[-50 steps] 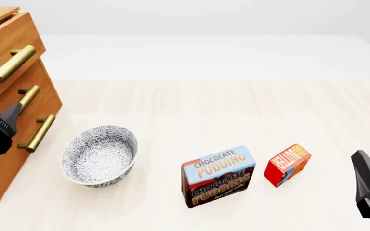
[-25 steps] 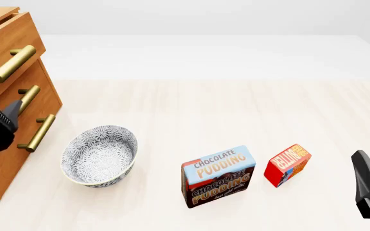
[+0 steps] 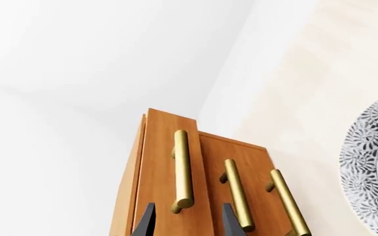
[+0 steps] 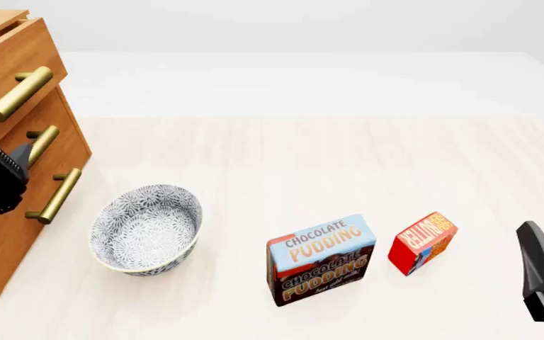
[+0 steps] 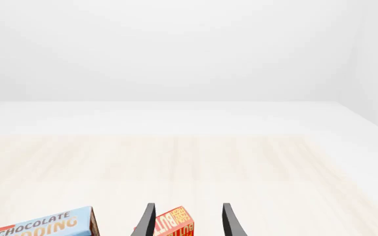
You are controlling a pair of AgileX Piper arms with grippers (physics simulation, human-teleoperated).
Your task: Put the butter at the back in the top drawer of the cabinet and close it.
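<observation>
Your left hand (image 3: 184, 221) is open, its two dark fingertips spread apart with the brass handle (image 3: 181, 169) of the top drawer (image 3: 163, 187) lined up between them just ahead; the tips have not reached the bar. In the front view that hand (image 4: 22, 152) sits against the face of the cabinet (image 4: 8, 234), level with the middle drawer's handle (image 4: 40, 145) and below the top drawer's handle (image 4: 12, 95). The patterned bowl (image 4: 146, 228) rests on the desk (image 4: 300, 156) off to that hand's right, nearer to you.

Your right hand (image 5: 186, 221) is open too, fingers parted and empty. The butter (image 5: 173, 225) stands directly ahead of it, framed between the fingertips but apart from them. In the front view the butter (image 4: 422, 242) is to the left of your right hand (image 4: 535, 244), with the Chocolate Pudding box (image 4: 321, 259) just beyond it on the left, standing apart from it. The butter is well away from the cabinet.
</observation>
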